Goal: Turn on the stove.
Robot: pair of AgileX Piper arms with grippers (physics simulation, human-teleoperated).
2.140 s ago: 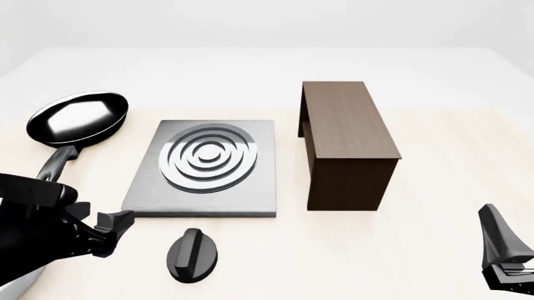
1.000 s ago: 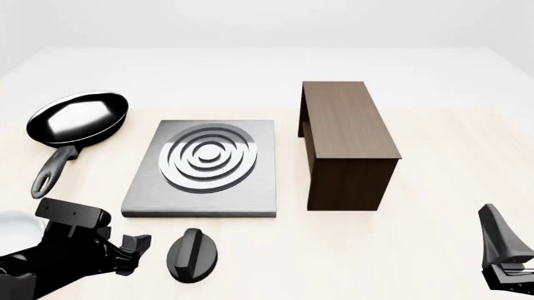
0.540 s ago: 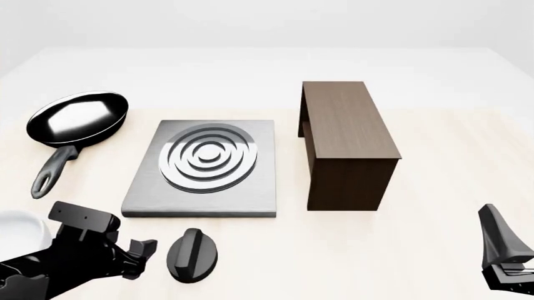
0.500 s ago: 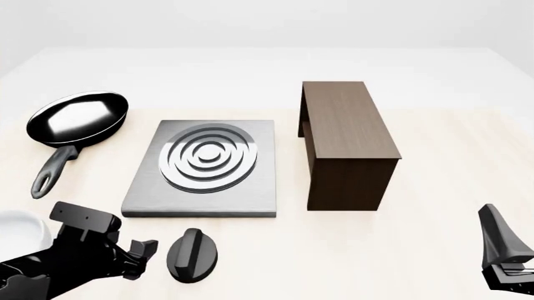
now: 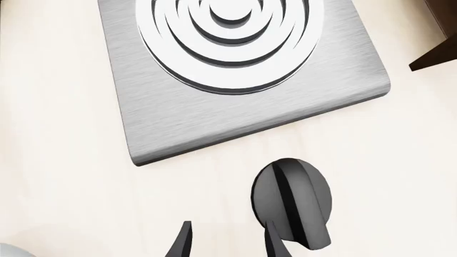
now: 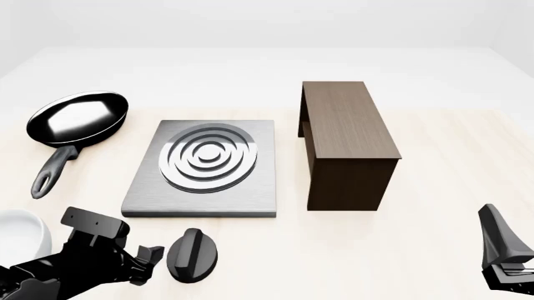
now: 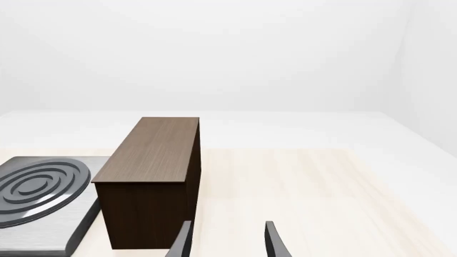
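Note:
The stove (image 6: 260,187) is a flat grey metal slab with raised silver burner rings (image 6: 210,156), left of the table's middle. Its black oval knob (image 6: 194,255) lies apart, just in front of the slab. My left gripper (image 6: 151,264) is open, low over the table, right beside the knob's left edge. In the left wrist view the knob (image 5: 292,199) lies just ahead of the open left gripper (image 5: 228,243), off toward one finger, with the stove (image 5: 143,126) beyond. My right gripper (image 6: 506,265) is at the front right, open and empty, also in its wrist view (image 7: 227,242).
A dark brown wooden cabinet (image 6: 346,144) stands right of the stove, also in the right wrist view (image 7: 146,182). A black frying pan (image 6: 79,117) lies at the back left, handle toward me. A white bowl (image 6: 21,234) sits at the front left by my left arm.
My left gripper has moved rightward and lower, from left of the stove's front corner to right beside the knob. The right arm and the knob have not moved.

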